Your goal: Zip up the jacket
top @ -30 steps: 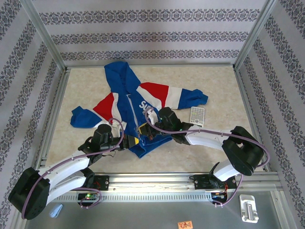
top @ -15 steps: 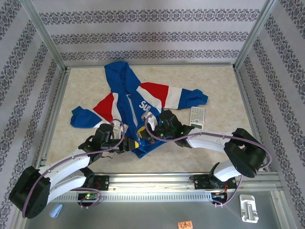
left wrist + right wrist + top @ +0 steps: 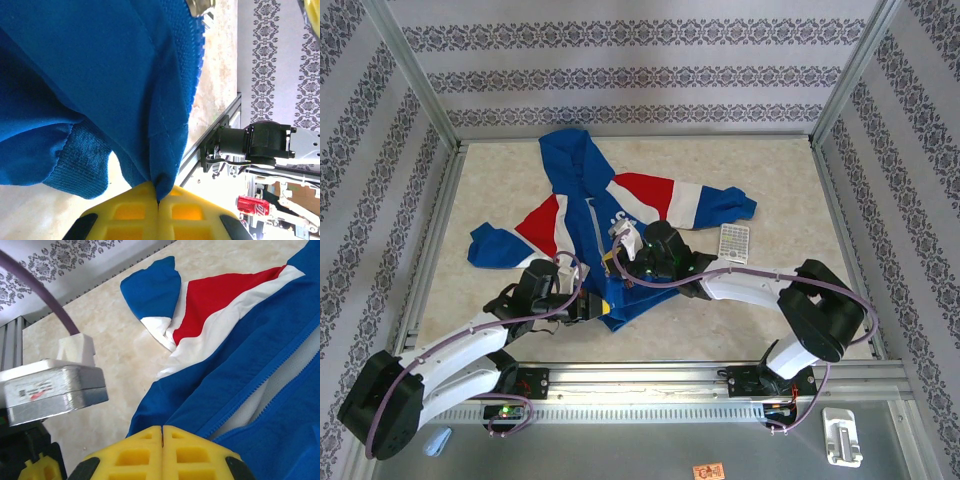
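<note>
Blue jacket (image 3: 575, 180) spread front-up on the surface (image 3: 770, 170), zipper partly undone. The left fingers (image 3: 152, 207) are clamped shut on the jacket's bottom hem. The right fingers (image 3: 156, 440) are pressed shut beside the jacket's zipper; can't tell if they hold anything.

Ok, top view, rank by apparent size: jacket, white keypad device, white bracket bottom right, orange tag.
Largest: the jacket, by far.
Then the white bracket, then the white keypad device.
Smallest: the orange tag.
</note>
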Motion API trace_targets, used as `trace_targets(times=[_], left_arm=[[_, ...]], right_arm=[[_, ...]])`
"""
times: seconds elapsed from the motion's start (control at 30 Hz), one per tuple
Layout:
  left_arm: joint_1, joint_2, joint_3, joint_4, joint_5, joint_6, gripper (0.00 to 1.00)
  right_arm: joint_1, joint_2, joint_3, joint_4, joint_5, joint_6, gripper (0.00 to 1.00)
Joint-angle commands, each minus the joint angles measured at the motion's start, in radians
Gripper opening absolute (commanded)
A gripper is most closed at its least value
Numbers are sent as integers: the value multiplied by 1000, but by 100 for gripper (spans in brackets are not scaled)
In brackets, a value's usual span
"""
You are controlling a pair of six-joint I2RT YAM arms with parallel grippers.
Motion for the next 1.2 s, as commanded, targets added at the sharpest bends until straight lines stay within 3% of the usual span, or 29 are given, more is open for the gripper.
trace_targets(times=[0.0, 0.37, 1.17], left_arm=[[7, -22, 21, -103, 33, 39, 0], [7, -64, 39, -193, 6, 68, 0], [6, -74, 37, -196, -37, 58, 0]], right_arm=[[-30, 17, 56, 34, 62, 8, 0], [-79, 99, 165, -13, 51, 23, 0], [-182, 384, 469, -39, -41, 24, 0]])
